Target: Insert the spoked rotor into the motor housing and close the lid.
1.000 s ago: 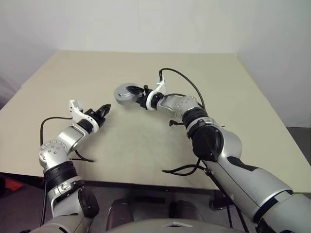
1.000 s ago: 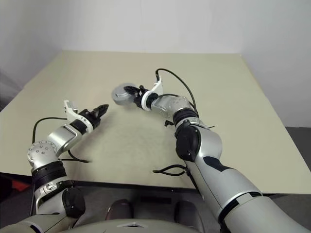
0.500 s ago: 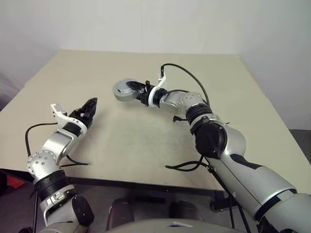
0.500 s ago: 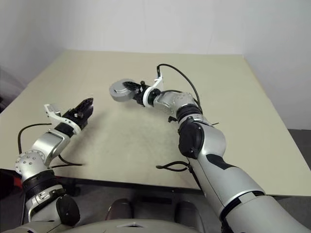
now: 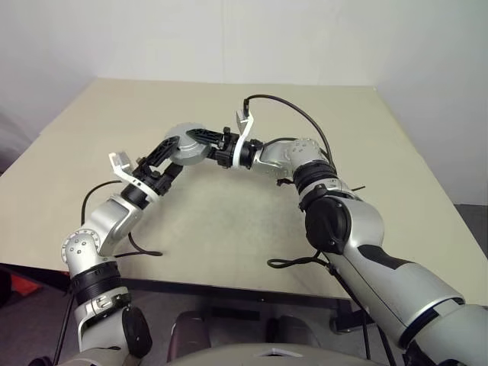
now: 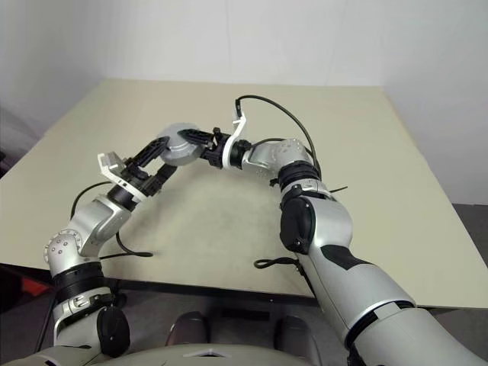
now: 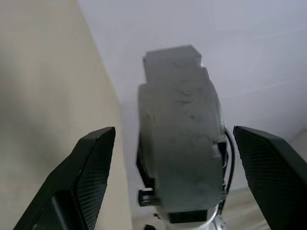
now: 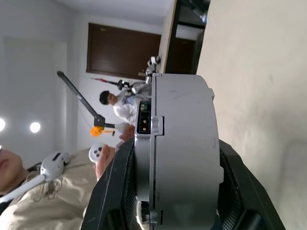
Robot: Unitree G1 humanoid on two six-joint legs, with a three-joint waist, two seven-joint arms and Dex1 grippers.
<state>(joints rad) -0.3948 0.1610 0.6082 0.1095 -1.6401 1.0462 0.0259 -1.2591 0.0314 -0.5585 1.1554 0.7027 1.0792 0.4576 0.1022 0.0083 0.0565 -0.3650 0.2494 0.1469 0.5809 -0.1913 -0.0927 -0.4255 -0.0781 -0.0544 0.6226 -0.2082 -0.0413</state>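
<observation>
Motor housing (image 5: 185,143) clamped by right fingers (image 8: 120,191); left fingers (image 7: 91,172) spread wide.

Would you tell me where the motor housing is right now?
The motor housing is held above the table in the right gripper, left of centre in the head views, between the open fingers of the left gripper.

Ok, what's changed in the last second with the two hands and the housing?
The left hand has opened from shut and come up off the table toward the housing; its fingers now straddle it without closing. The right hand lifted the housing slightly. It still grips the housing as before.
</observation>
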